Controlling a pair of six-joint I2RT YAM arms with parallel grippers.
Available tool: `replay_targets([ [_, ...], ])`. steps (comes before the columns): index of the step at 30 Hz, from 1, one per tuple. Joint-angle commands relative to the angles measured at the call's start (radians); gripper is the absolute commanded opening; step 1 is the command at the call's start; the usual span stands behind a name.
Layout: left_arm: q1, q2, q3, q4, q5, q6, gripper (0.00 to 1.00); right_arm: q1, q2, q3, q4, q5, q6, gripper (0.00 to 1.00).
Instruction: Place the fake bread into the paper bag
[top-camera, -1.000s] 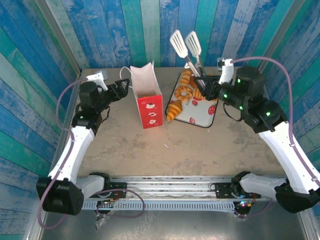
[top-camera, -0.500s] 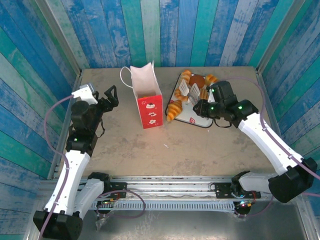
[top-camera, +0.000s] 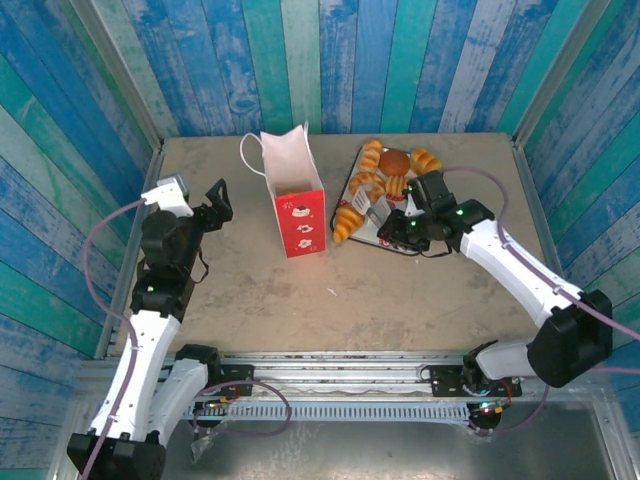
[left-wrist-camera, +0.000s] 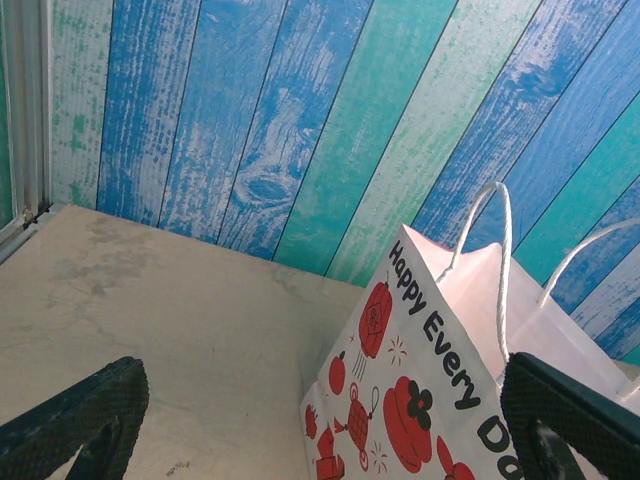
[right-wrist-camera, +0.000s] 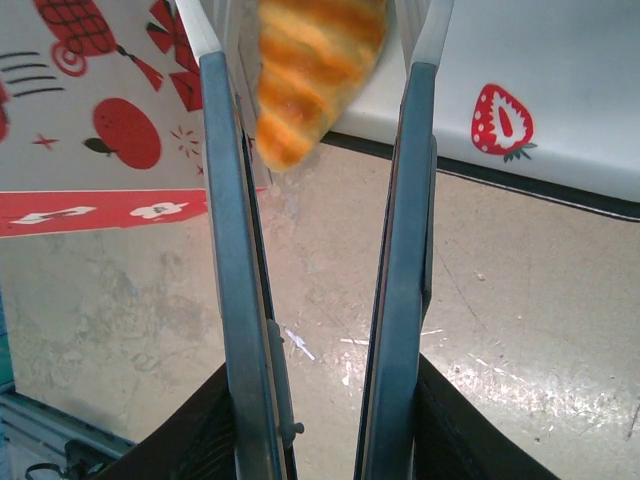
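Note:
The white paper bag with a red lower part stands upright at the table's middle back; its printed side shows at the lower right of the left wrist view. The fake bread lies on the strawberry-print tray: a brown bun, a ring doughnut and croissants. One croissant overhangs the tray's left edge. My right gripper carries two long metal tong blades that stand apart on either side of this croissant. My left gripper hangs open left of the bag, holding nothing.
Blue and green plank walls close in the table at the back and both sides. Bare table surface stretches in front of the bag and tray. The bag's cord handles stick up above its rim.
My right arm has come down from the raised position at the back and its tong blades now straddle the croissant at the tray's left edge. My left gripper has drawn back from the bag.

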Motion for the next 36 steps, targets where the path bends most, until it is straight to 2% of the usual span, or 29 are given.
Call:
replay_targets([
  [1, -0.001, 0.003, -0.013, 0.012, -0.012, 0.031, 0.94, 0.015, 0.028, 0.019, 0.034, -0.015, 0.020, 0.40],
  [20, -0.002, 0.010, 0.001, 0.013, -0.020, 0.054, 0.94, 0.055, 0.125, 0.034, 0.106, -0.029, 0.040, 0.43],
  [36, -0.002, -0.023, -0.006, -0.005, -0.044, 0.056, 0.94, 0.100, 0.222, 0.147, -0.006, 0.043, -0.038, 0.42],
])
